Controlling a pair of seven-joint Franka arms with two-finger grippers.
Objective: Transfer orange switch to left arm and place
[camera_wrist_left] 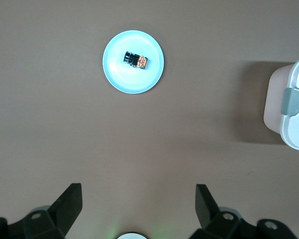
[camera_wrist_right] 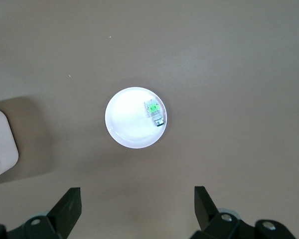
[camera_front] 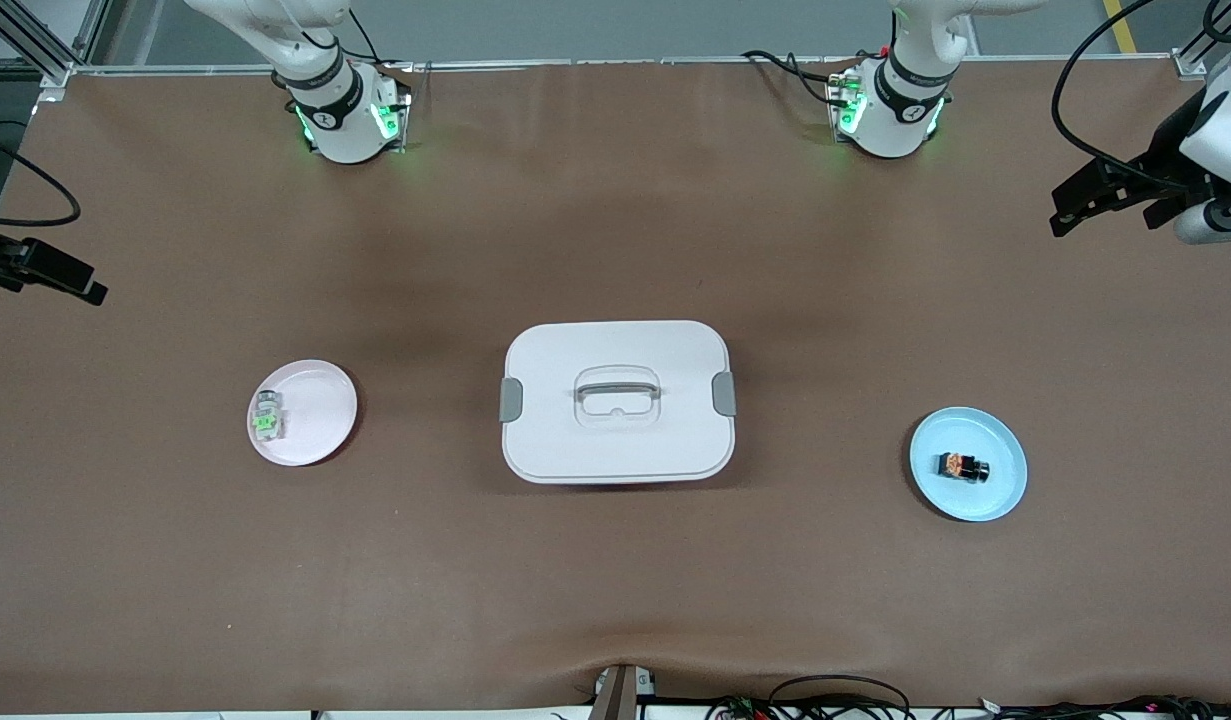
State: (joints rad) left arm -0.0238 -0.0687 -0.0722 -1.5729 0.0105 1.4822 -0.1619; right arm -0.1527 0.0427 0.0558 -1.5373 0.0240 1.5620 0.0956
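Nearest the front camera, toward the left arm's end of the brown tabletop, lay a round pale-blue plate, and on it rested the orange switch, a tiny black rectangular block with an orange middle part, lying on its side close to the plate's centre. Near the middle of the tabletop sat the box, a large white rounded-rectangle container with a grey latch on each short side and a recessed handle in its lid; it stood between the two plates and well apart from both. Toward the right arm's end lay a round pale-pink plate, slightly farther from the front camera than the blue one, carrying a small clear block with a green centre close to its rim on the side facing the table's end. Farther still, the left gripper hung in the air over bare tabletop near the edge at the left arm's end, its two black fingers spread wide and holding nothing. The right gripper hung likewise over bare tabletop near the edge at the right arm's end, fingers wide apart and empty. Both arms' white bases stood along the farthest edge.
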